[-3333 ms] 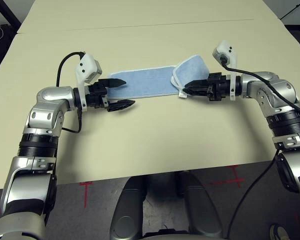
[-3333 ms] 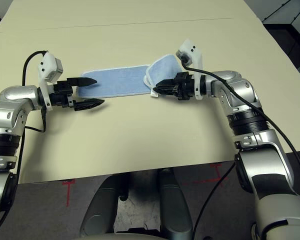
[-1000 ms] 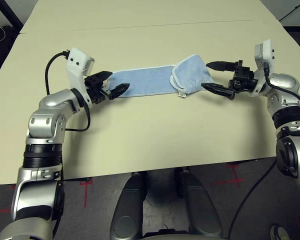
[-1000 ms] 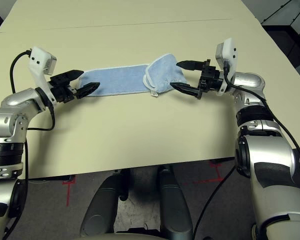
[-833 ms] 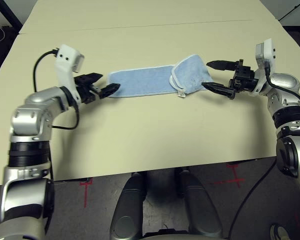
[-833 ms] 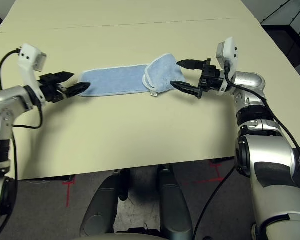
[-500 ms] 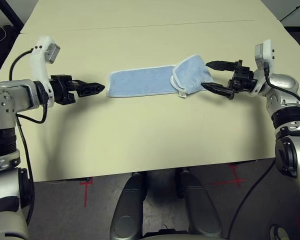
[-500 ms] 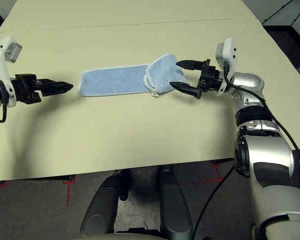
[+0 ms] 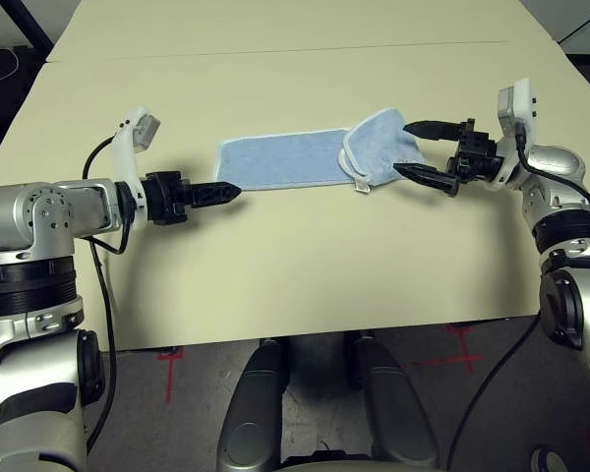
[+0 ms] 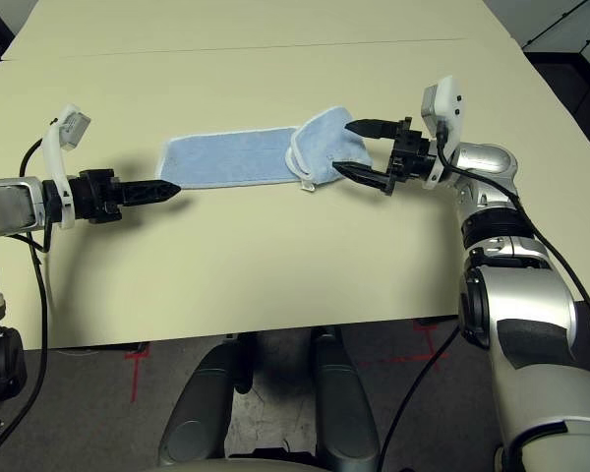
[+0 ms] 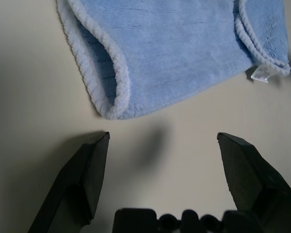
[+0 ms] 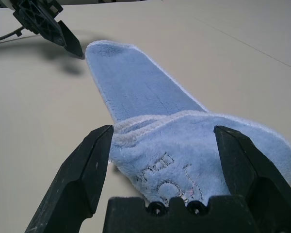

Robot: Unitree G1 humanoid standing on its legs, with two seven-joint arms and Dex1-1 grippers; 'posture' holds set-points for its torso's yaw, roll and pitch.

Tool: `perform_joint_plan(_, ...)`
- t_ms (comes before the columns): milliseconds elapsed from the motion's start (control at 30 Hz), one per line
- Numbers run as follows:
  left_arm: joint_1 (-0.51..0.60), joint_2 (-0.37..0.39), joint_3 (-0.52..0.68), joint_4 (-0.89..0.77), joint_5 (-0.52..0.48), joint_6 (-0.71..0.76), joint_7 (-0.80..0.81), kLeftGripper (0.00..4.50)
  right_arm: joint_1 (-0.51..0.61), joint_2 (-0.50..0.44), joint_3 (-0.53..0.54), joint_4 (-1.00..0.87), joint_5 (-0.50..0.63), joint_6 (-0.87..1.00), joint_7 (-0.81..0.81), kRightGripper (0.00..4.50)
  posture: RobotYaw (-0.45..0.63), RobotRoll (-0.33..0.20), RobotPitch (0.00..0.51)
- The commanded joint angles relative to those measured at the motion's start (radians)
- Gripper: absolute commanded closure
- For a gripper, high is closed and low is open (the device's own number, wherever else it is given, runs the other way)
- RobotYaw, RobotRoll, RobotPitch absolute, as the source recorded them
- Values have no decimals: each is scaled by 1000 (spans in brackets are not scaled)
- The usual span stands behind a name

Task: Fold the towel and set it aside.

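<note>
The light-blue towel [image 9: 285, 162] lies flat as a long strip on the tan table [image 9: 305, 256], its right end folded back over itself into a thicker lump [image 9: 379, 149]. A small white tag [image 9: 362, 187] sticks out by that fold. My left gripper [image 9: 231, 192] hovers open just short of the strip's near-left corner [image 11: 111, 104], touching nothing. My right gripper [image 9: 405, 147] is open, both fingertips over the folded right end [image 12: 194, 150], with the jaws apart from the cloth.
A seam [image 9: 275, 49] crosses the table behind the towel. The front edge [image 9: 305, 334] runs close to my body, with dark floor and red tape marks beyond it. Bare tabletop spreads before and behind the towel.
My left arm moved a little to the left, staying near the towel, then came back to its near-left corner. The right gripper opened and rose a little; the towel stayed put.
</note>
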Motion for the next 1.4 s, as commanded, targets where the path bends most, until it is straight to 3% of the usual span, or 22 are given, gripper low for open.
perform_joint_plan(33,-16,-20,18,39,9,-1,39,0,15,-8,-9,6,-5,-7,1,22,135,0,269)
perform_joint_plan(300,-70,-95,78,107,17,-55,129,0,19,-9,-8,1,-6,-6,2,22,126,0,271)
perform_joint_plan(733,-80,-111,83,164,26,-145,193,0,25,-11,-5,-3,-11,-10,0,22,124,0,271)
perform_joint_plan(833,-83,-99,78,181,34,-164,194,578,24,-11,-4,-1,-12,-12,-4,0,124,0,268)
perform_joint_plan(1167,-93,-100,101,184,-10,-94,184,4481,11,-23,-7,5,-21,-21,-17,0,117,0,249)
perform_joint_plan(1400,-113,-73,101,207,16,-117,190,4481,10,-21,-7,4,-23,-23,-21,0,123,0,247)
